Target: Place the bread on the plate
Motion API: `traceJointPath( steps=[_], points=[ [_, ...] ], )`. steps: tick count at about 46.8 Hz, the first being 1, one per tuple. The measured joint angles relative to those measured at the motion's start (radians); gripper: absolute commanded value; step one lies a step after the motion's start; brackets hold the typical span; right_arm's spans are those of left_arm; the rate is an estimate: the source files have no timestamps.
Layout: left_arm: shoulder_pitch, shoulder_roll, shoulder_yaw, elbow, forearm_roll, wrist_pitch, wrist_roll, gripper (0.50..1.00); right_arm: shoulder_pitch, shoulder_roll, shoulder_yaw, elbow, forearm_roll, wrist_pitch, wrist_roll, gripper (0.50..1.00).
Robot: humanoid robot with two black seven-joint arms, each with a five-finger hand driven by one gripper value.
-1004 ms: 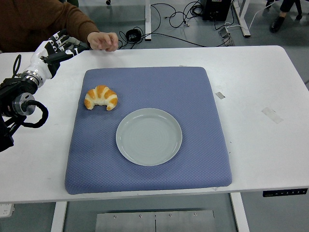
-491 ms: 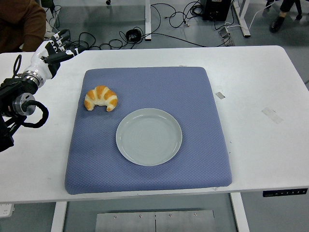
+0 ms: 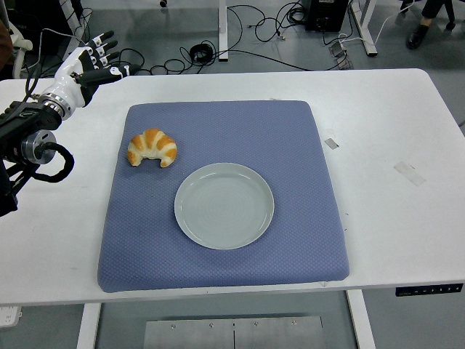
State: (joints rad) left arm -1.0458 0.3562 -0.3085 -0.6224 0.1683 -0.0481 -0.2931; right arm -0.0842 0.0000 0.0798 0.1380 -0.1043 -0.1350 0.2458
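Head view: plate (image 3: 224,206) sits empty mid-mat (image 3: 290,131), bread (image 3: 152,147) lies just up-left of it on the mat, long axis roughly left-right, and the left hand (image 3: 91,62), fingers spread and holding nothing, hovers farther up-left past the bread; right arm unseen, so left is nearer.

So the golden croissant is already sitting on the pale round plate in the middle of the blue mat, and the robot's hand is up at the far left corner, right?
Not quite. The golden croissant is not on the pale round plate; it lies on the blue mat, up and left of the empty plate, apart from it. The head view shows this. The robot's left hand is indeed at the far left corner.
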Motion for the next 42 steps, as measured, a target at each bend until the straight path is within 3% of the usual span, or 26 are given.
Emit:
traceJointPath(
  steps=[11, 27, 42],
  points=[
    [-0.032, 0.095, 0.08, -0.134, 0.046, 0.0, 0.0, 0.96, 0.001, 0.0, 0.0, 0.0, 0.0, 0.0, 0.0, 1.0],
    [-0.048, 0.301, 0.125, -0.417, 0.301, 0.001, 0.002, 0.942, 0.0, 0.0, 0.0, 0.0, 0.0, 0.0, 0.0, 1.0],
    [-0.076, 0.352, 0.261, -0.432, 0.406, 0.002, 0.002, 0.939, 0.0, 0.0, 0.0, 0.0, 0.0, 0.0, 0.0, 1.0]
  ],
)
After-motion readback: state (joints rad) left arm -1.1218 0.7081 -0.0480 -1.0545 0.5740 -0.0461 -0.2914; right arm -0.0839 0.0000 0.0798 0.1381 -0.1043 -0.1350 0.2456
